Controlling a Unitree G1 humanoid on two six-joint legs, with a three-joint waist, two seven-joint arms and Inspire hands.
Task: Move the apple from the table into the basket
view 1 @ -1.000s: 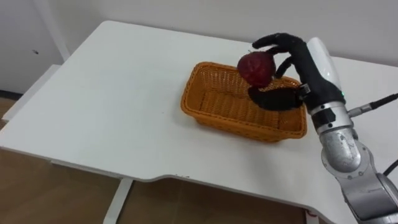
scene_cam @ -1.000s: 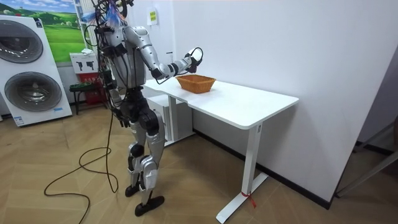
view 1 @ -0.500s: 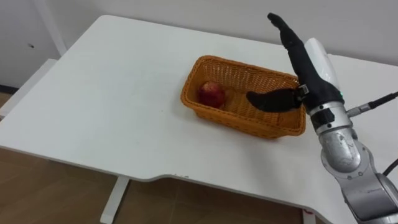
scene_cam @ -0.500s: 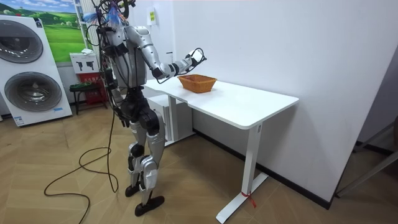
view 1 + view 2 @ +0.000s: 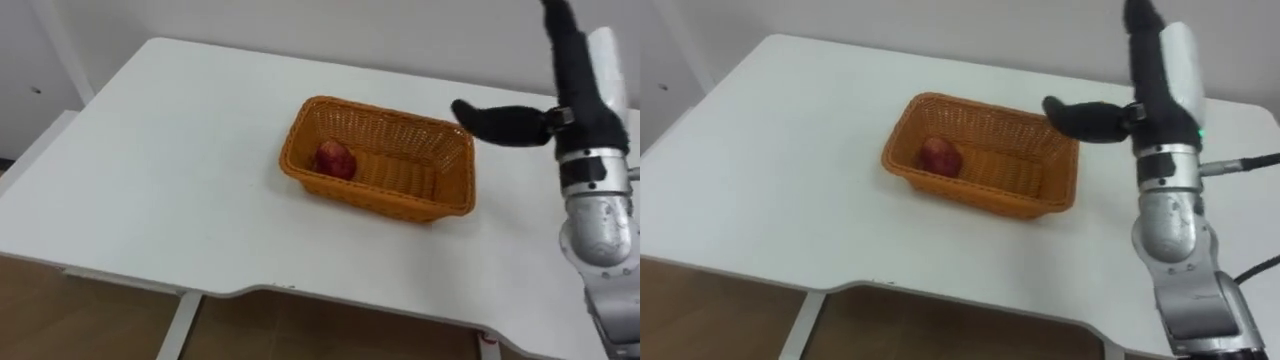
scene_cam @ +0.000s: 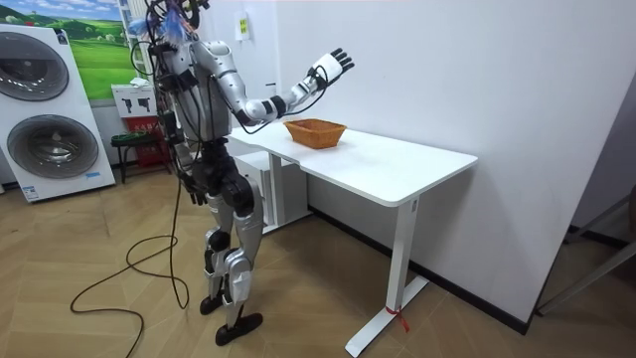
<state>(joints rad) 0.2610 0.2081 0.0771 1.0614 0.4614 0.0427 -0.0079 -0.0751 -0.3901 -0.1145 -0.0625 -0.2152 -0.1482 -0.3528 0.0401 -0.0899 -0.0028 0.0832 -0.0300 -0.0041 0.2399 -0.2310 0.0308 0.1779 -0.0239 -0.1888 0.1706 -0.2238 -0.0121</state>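
Apple: the apple (image 5: 336, 159) is red and roundish, with a dull skin and a slightly paler patch on top. It lies inside the basket at its left end, resting on the woven floor close to the left wall.
Basket: the basket (image 5: 400, 205) is woven wicker in orange-brown. It is rectangular with rounded corners, walls that flare outward and a thicker braided rim. It stands on the table, towards the far right part.
Table: the table (image 5: 170, 150) has a smooth, flat white top with rounded corners, and its near edge curves inward.
Right hand: the right hand (image 5: 575, 90) has black fingers, a glossy white shell on its back and a silver metal forearm below. It is raised above the table beside the basket's right end, clear of the rim. The fingers are straight and hold nothing. The thumb juts left over the basket's far right corner.
Eye views: they look down into the basket and show the apple and the weave. The top edge cuts the fingers off.
Room view: the whole right hand (image 6: 333, 66) is lifted above the basket, with its fingers spread wide and pointing up. The robot stands upright at the table's end on the room view's left. The table has a white leg and foot on a wooden floor. Washers (image 6: 45, 109) stand behind the robot.
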